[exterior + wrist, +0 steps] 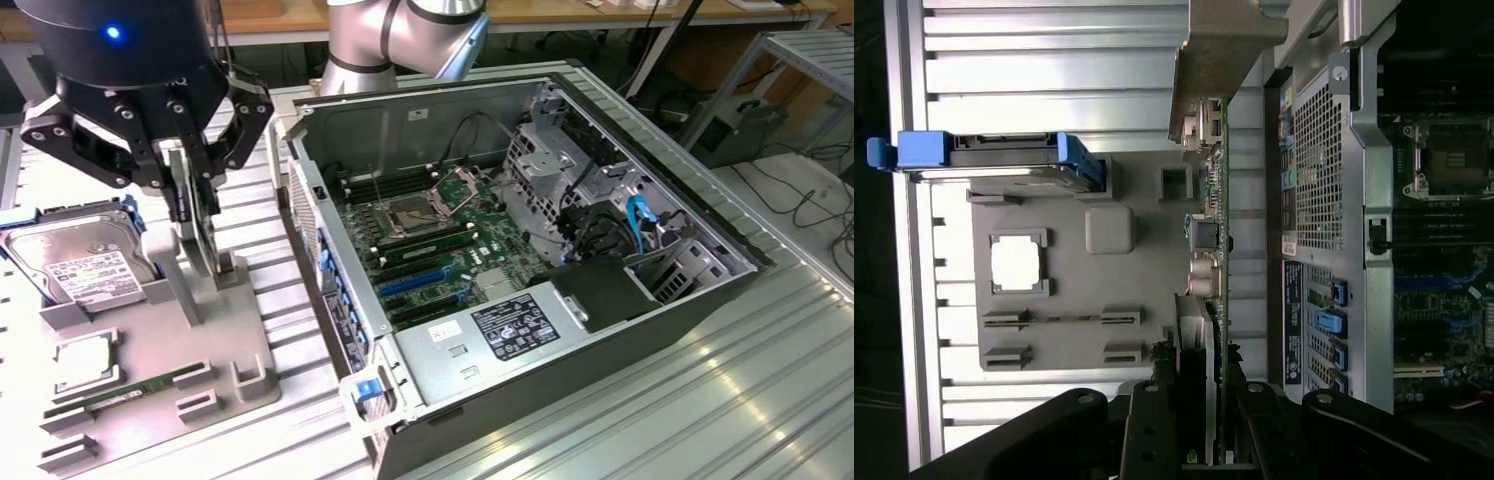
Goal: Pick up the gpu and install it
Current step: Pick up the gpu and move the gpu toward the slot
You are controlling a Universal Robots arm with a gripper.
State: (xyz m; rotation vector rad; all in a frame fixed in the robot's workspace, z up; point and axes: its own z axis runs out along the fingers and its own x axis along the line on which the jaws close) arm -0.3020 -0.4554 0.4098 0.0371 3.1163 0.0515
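End effector (191,205) clamps the upright gpu (207,255) between its fingers, over the grey fixture (200,350).

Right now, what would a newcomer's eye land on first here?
The open PC case, motherboard bared, spreads across the middle and the exterior view's right. At that view's upper left the big black gripper is closed on the gpu, upright at the gray tray. A hard drive sits at the tray's end, on that view's left.
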